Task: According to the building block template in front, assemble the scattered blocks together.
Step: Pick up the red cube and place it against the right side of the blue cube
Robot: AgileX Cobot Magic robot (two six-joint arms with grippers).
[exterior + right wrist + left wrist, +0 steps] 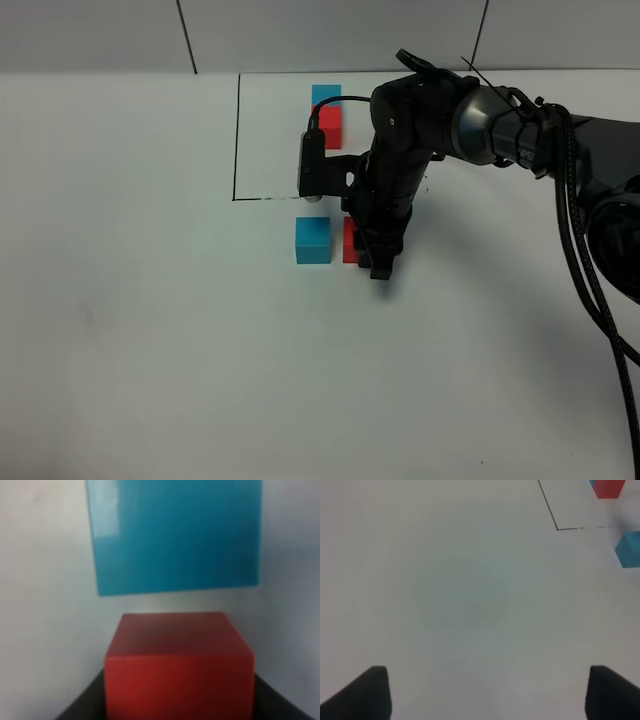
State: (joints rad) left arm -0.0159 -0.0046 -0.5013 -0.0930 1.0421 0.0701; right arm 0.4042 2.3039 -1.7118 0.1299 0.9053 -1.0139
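The high view shows the right gripper (374, 258) reaching across to the middle of the white surface (150, 330). It hides most of the loose red cube (349, 240), so only a red sliver shows, just right of the loose cyan cube (313, 240). The right wrist view fills that in. The red cube, plain and smooth-faced, sits between the dark jaws, which are clamped on its two sides, and a narrow strip of surface separates it from the cyan cube. The template (328, 112), a cyan cube joined to a nearer red one, lies farther back inside a thin black rectangle (237, 140). The left gripper (487, 692) shows only in its own wrist view, hanging over bare surface with its jaws wide apart.
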